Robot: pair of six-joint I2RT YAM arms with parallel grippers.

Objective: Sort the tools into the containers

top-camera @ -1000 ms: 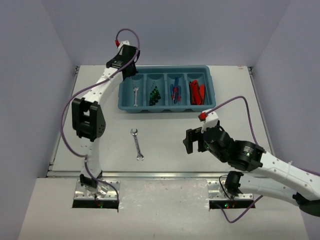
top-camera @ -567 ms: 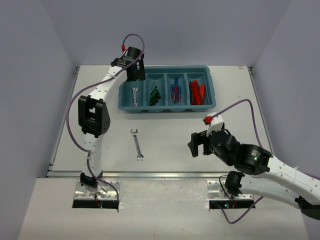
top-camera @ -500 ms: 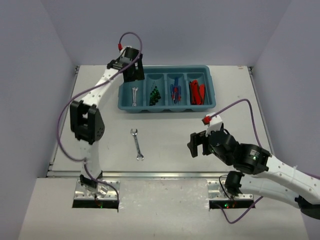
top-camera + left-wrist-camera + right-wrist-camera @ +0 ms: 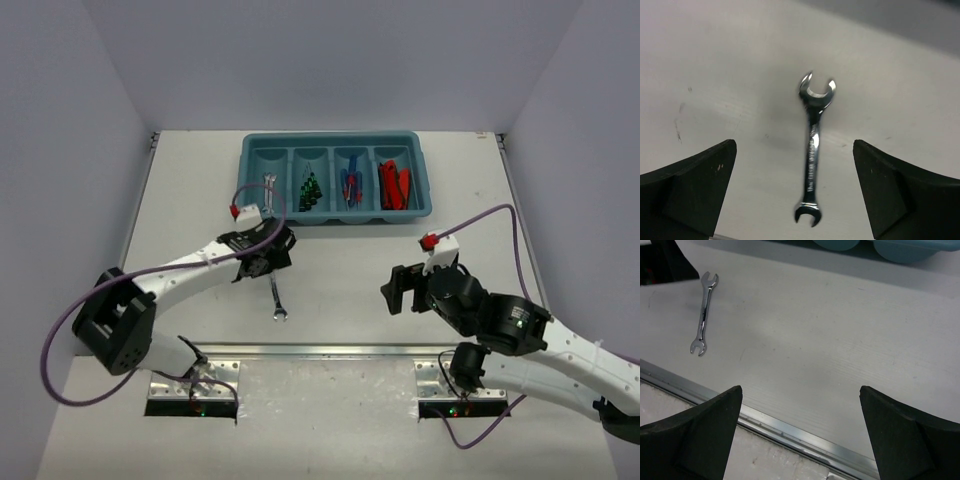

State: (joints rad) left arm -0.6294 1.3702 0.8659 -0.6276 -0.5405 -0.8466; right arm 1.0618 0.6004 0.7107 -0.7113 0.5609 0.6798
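Note:
A silver wrench (image 4: 813, 156) lies flat on the white table; in the top view this wrench (image 4: 277, 301) is partly covered by my left gripper (image 4: 268, 262), which hovers over its far end. The left jaws are open, one on each side of the wrench (image 4: 704, 312), not touching it. The teal tray (image 4: 336, 211) at the back holds two wrenches (image 4: 268, 188), green-black drivers (image 4: 309, 190), blue screwdrivers (image 4: 350, 187) and red knives (image 4: 394, 184), one kind per compartment. My right gripper (image 4: 398, 288) hangs open over bare table at the right, holding nothing.
A metal rail (image 4: 790, 430) runs along the table's near edge, just below the right gripper. Purple cables loop off both arms. Grey walls close in the left, right and back sides.
The left arm has swung from the tray's left compartment down to the wrench on the table, and its jaws have opened. Two wrenches now lie in that compartment. The right arm drifted slightly.

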